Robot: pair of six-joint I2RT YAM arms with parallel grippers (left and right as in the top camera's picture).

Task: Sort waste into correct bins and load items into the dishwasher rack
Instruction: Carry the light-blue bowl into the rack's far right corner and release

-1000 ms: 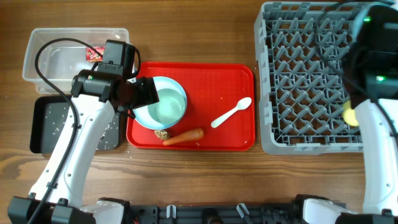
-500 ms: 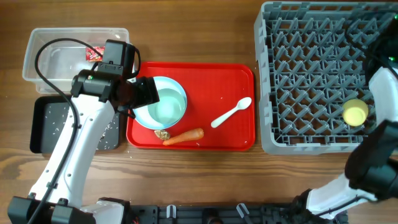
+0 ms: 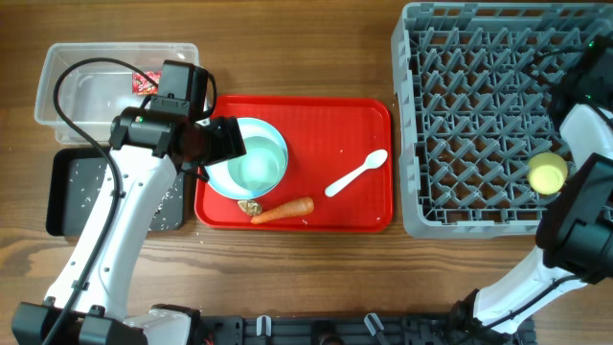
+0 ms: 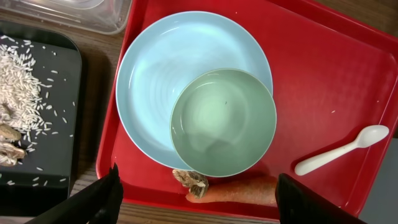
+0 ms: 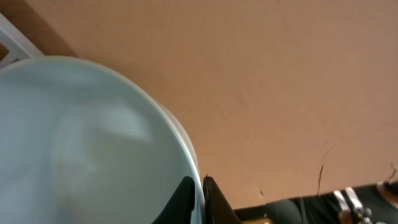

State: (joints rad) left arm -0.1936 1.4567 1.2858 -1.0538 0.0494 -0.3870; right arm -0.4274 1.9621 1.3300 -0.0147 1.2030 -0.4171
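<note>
Left wrist: pale mint bowl (image 4: pixel 223 121) lies between end effector's (image 4: pixel 198 177) spread fingers (image 4: pixel 99 199).

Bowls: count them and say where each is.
2. The mint bowl sits on the blue plate on the red tray; the right claw pinches the rim of a pale blue bowl. Others may be hidden.
</note>
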